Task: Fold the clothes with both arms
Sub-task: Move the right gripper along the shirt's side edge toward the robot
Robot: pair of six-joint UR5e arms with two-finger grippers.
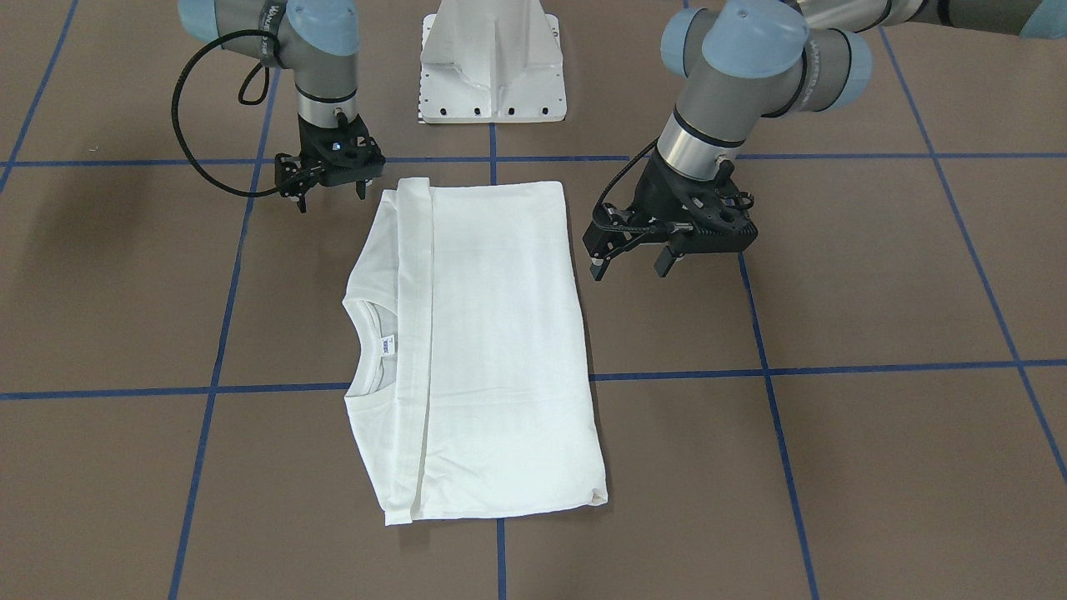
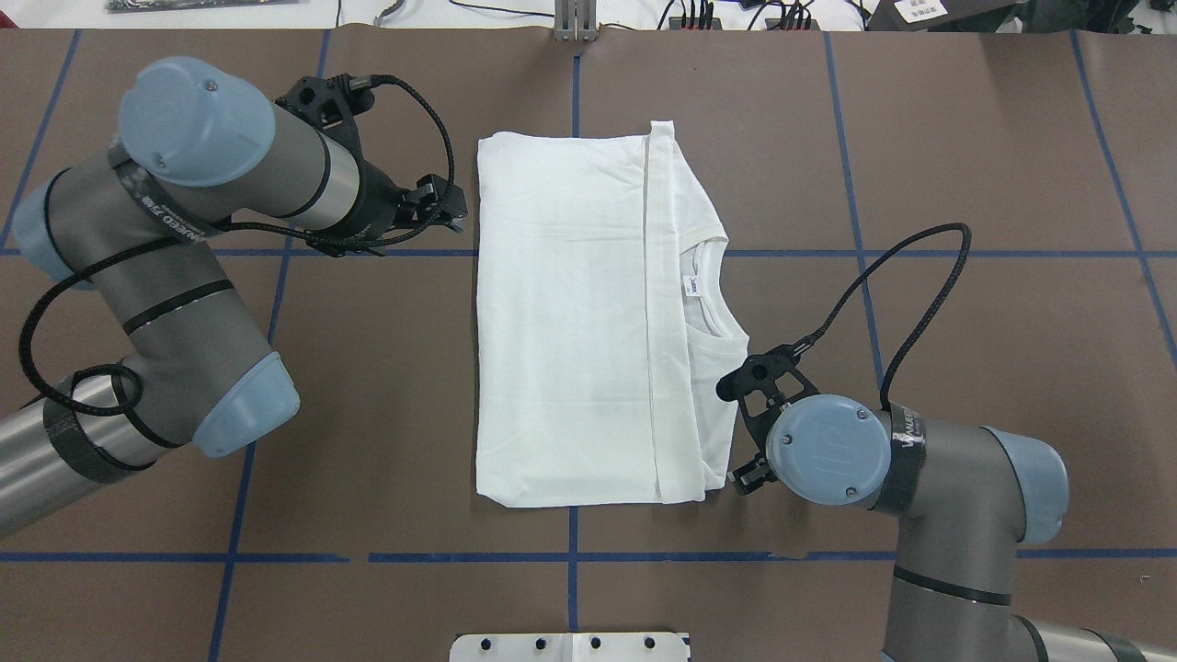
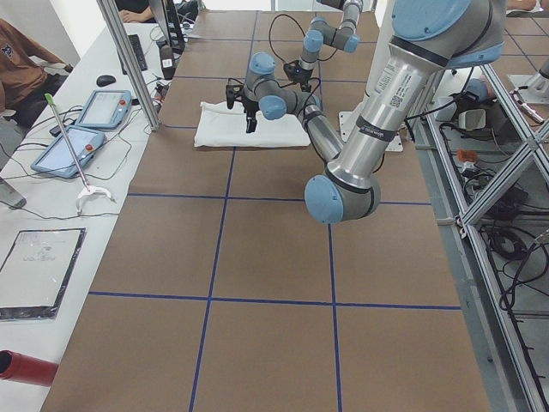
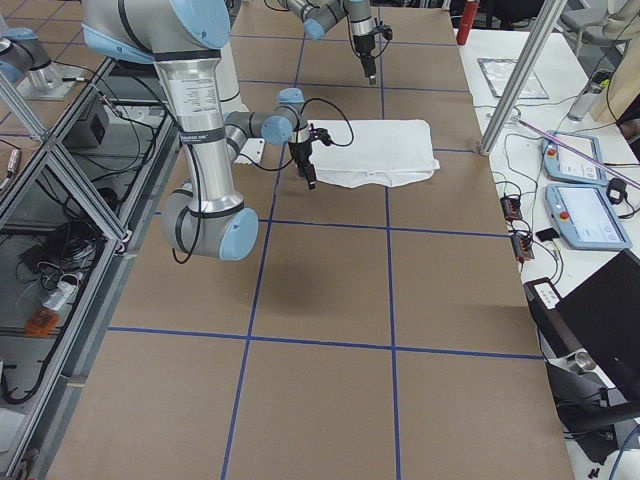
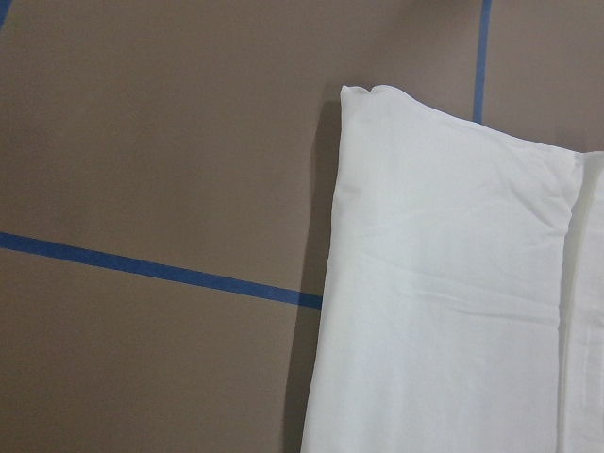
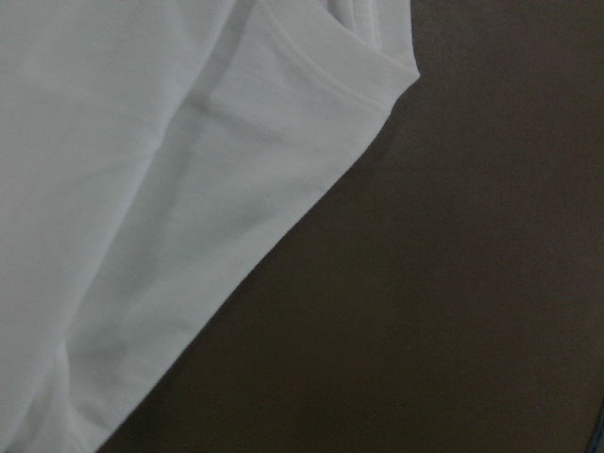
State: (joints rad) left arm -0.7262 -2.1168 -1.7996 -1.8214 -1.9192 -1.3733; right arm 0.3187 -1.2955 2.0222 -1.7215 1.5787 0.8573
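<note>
The white T-shirt (image 1: 492,350) lies flat on the brown table, folded into a tall rectangle. One long fold edge (image 1: 414,350) covers part of its collar and neck label (image 1: 385,346). Its printed text is hidden. It also shows in the overhead view (image 2: 570,322). My left gripper (image 1: 629,267) hovers open and empty just off the shirt's plain long edge; its wrist view shows a shirt corner (image 5: 453,283). My right gripper (image 1: 331,198) is open and empty beside the shirt's shoulder corner nearest the robot; its wrist view shows the collar's edge (image 6: 142,189).
The white pedestal base (image 1: 492,62) stands behind the shirt. Blue tape lines (image 1: 834,367) cross the brown table. In the left side view, tablets (image 3: 77,146) and cables lie on a white bench beside the table, with an operator seated there.
</note>
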